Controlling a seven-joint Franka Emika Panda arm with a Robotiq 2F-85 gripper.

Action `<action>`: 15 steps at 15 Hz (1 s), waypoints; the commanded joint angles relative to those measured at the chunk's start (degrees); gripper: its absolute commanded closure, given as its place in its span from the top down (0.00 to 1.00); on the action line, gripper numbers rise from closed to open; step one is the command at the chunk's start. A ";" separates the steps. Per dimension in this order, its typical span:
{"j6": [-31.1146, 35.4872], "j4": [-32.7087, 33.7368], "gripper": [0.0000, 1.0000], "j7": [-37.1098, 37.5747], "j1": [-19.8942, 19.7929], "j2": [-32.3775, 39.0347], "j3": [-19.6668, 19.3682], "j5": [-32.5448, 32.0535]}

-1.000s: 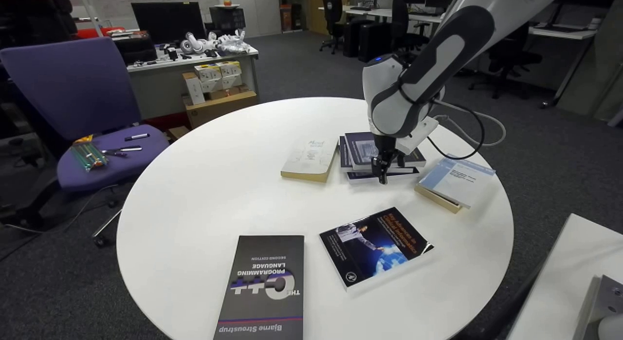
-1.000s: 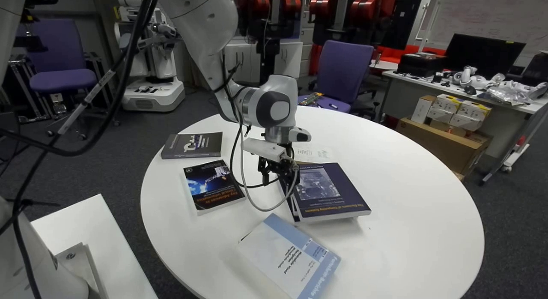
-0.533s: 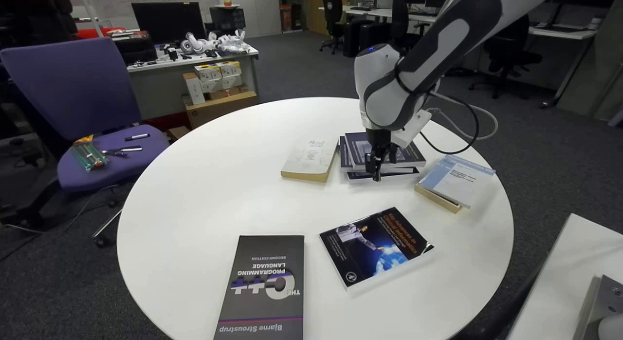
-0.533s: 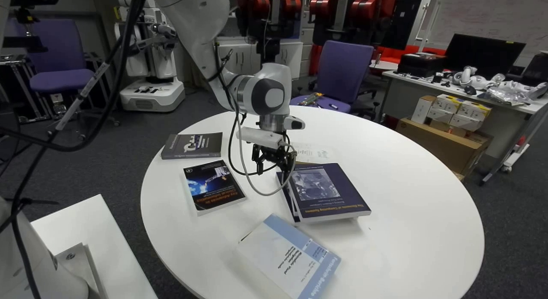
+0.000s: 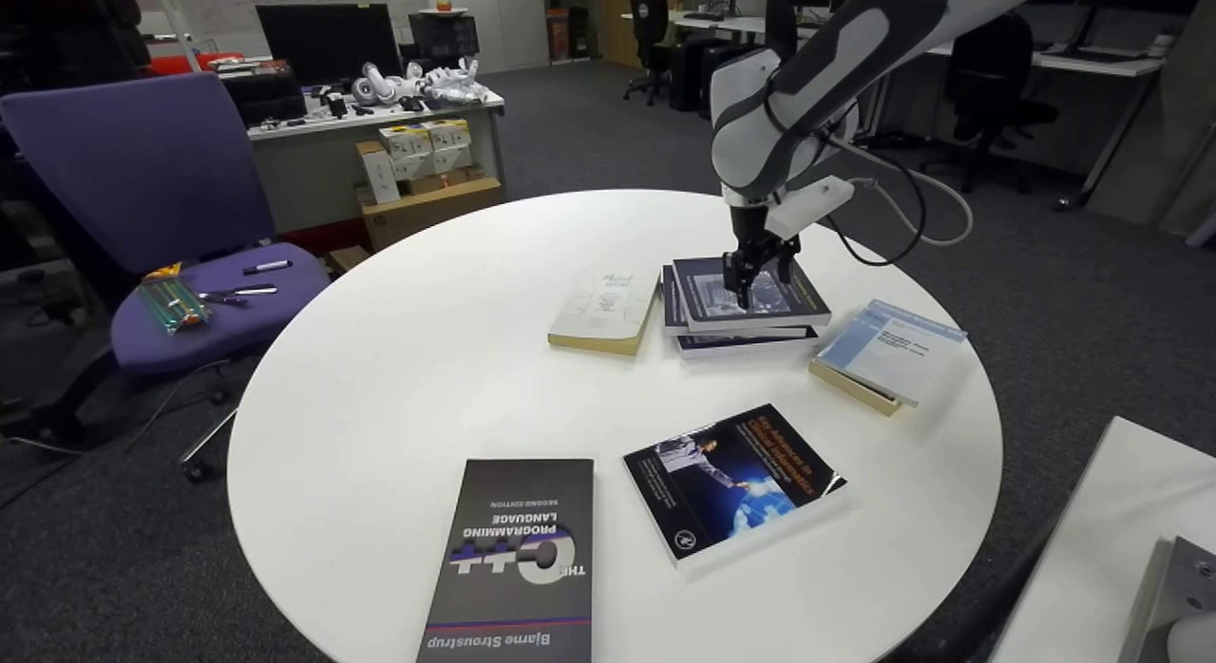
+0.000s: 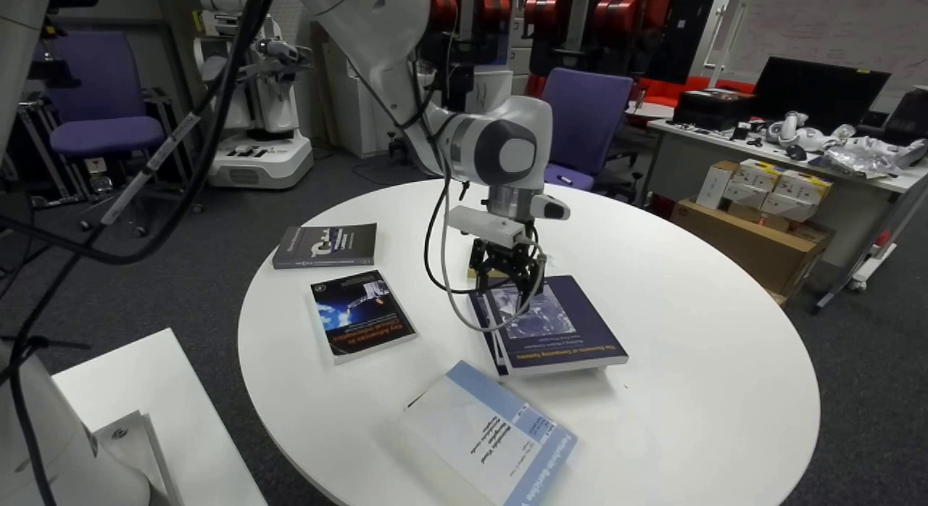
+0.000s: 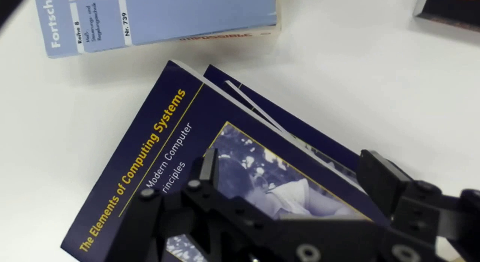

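"Over the round white table (image 5: pixel 408 388), how far along is the work?"

"Early, I'd judge: no book is gripped or lifted. The Elements of Computing Systems (image 6: pixel 565 332) tops another dark-blue book (image 7: pixel 300 130)."

"And the gripper (image 7: pixel 290 172)?"

"Fingers (image 7: pixel 378 183) apart over that top book, its cover photo (image 7: pixel 262 168) between them in the wrist view; contact, I can't tell."

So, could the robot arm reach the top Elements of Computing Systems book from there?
Probably yes: the gripper hangs open above the top book, and no object shows between them.
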 commanded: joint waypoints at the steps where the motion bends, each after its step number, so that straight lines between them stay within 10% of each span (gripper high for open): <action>1: -6.18 9.87 1.00 4.52 -2.00 5.21 0.17 6.35; 15: 6.74 26.05 1.00 38.98 4.24 19.15 -13.97 1.82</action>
